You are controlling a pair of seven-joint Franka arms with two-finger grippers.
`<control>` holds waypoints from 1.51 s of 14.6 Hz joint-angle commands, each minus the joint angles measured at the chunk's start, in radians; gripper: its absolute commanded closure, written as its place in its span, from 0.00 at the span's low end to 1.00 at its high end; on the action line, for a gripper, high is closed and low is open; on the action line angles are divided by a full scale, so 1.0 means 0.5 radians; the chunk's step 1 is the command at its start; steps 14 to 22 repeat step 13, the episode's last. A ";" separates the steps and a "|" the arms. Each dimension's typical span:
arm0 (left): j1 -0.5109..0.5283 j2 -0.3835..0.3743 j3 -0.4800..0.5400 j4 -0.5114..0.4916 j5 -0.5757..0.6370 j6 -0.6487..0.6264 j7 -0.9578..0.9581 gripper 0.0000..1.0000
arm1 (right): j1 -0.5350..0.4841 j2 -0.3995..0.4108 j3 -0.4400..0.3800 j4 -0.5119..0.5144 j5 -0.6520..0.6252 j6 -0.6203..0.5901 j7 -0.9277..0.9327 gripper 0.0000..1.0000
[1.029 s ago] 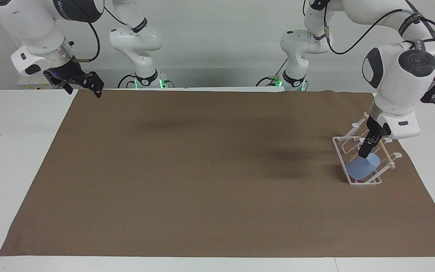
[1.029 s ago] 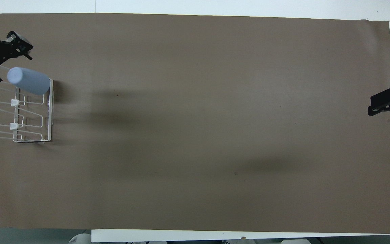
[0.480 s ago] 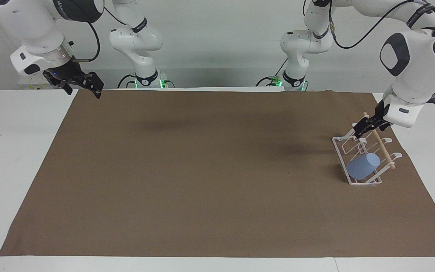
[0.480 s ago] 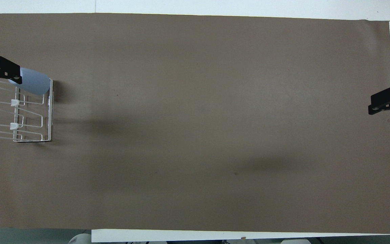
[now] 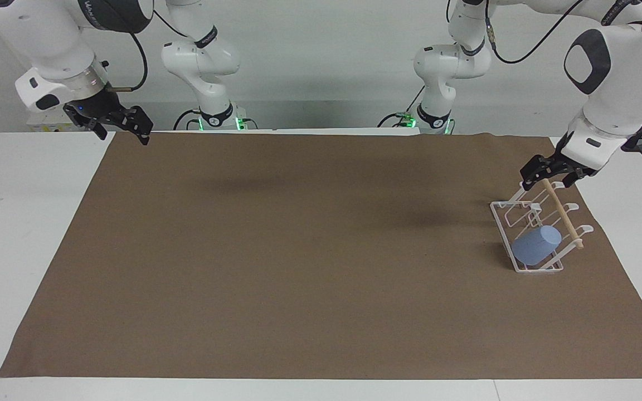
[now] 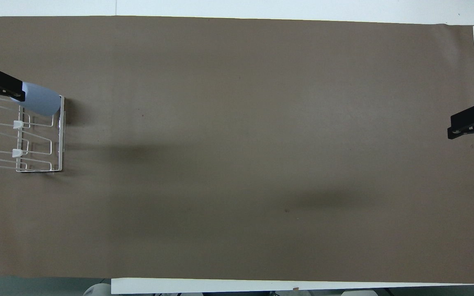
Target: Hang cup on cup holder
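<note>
Moved: left claw (image 5: pixel 549 174) has lifted off the cup (image 5: pixel 536 245), now spread, empty, over the holder (image 5: pixel 527 214) | cup: slanted on a prong, at the left arm's end of the tabletop (image 5: pixel 20 234) | right claw (image 5: pixel 121 129): waits, spread, empty.

No text, label or number is legible anywhere. The right arm (image 5: pixel 103 14) carries white lettering on a dark band, and cable straps bear small print, both too small to read.
</note>
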 commanded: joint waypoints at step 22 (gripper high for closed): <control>0.051 -0.020 -0.011 -0.054 -0.064 0.070 0.049 0.00 | -0.017 -0.032 -0.002 -0.034 0.032 0.039 -0.043 0.01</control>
